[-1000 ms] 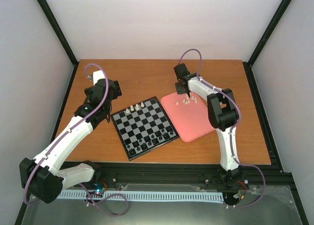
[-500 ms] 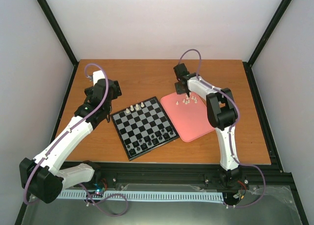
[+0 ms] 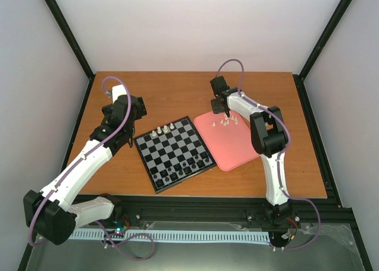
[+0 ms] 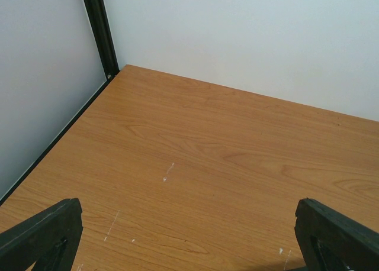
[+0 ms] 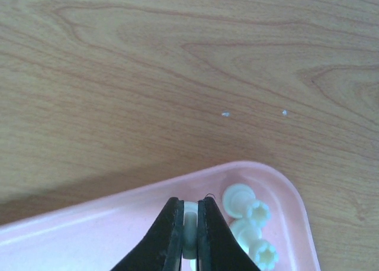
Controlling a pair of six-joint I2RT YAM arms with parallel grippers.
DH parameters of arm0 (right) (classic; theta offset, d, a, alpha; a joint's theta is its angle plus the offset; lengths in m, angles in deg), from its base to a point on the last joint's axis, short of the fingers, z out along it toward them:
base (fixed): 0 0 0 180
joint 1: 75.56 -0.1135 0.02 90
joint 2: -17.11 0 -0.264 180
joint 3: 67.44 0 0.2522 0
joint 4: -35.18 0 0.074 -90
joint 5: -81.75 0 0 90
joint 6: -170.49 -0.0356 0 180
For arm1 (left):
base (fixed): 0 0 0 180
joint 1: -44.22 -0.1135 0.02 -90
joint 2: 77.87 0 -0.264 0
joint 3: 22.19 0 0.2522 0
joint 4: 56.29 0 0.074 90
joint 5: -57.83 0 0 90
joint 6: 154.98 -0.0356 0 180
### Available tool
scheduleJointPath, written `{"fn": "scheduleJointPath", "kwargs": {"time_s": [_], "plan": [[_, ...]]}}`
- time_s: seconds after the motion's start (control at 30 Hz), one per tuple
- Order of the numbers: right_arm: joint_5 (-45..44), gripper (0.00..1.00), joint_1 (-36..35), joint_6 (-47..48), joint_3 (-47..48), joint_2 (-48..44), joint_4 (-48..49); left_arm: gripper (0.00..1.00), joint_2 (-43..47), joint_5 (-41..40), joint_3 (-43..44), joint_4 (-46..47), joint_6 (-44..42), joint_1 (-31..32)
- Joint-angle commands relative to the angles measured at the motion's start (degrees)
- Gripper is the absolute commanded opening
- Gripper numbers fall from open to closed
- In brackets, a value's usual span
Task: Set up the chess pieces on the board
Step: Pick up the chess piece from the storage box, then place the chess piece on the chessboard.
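top: high behind near edge, whole table [image 3: 177,93] | left wrist: low, faces far-left corner | right wrist: close over pink tray [image 5: 89,229], shared with top

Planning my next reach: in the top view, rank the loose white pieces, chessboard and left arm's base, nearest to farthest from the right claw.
1. Loose white pieces, on the pink tray beside the right claw.
2. Chessboard, to its left.
3. Left arm's base, near table edge.

Right hand [image 5: 189,207] pinched closed; left hand [image 4: 187,215] spread wide.
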Motion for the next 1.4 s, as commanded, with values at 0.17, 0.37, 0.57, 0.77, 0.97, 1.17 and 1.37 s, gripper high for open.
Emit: {"fn": "scheduleJointPath", "kwargs": {"time_s": [0.17, 0.37, 0.57, 0.77, 0.97, 1.17, 1.37], "plan": [[6.98, 0.03, -3.56, 1.56, -1.97, -9.52, 1.31, 1.00, 0.20, -0.50, 2.21, 0.61, 0.66, -0.41], [8.77, 0.03, -8.55, 2.92, 2.30, -7.26, -0.81, 1.00, 0.49, -0.32, 2.24, 0.46, 0.72, -0.43], [9.68, 0.03, -14.06, 3.39, 6.93, -3.26, -2.83, 1.00, 1.09, -0.30, 2.16, 0.53, 0.69, -0.41], [10.96, 0.03, -17.12, 3.54, 9.07, -1.58, -3.85, 1.00, 1.50, -0.45, 1.80, 0.44, 0.63, -0.39], [12.42, 0.03, -18.61, 4.06, 9.11, -0.39, -4.37, 1.00, 1.63, -0.42, 1.61, 0.46, 0.75, -0.43], [14.75, 0.03, -19.33, 3.93, 9.50, 0.99, -3.80, 1.00, 1.56, -0.45, 1.61, 0.42, 0.73, -0.41], [15.34, 0.03, -20.27, 3.92, 10.22, 2.37, -4.02, 1.00, 1.40, -0.42, 1.61, 0.54, 0.71, -0.41]]}}
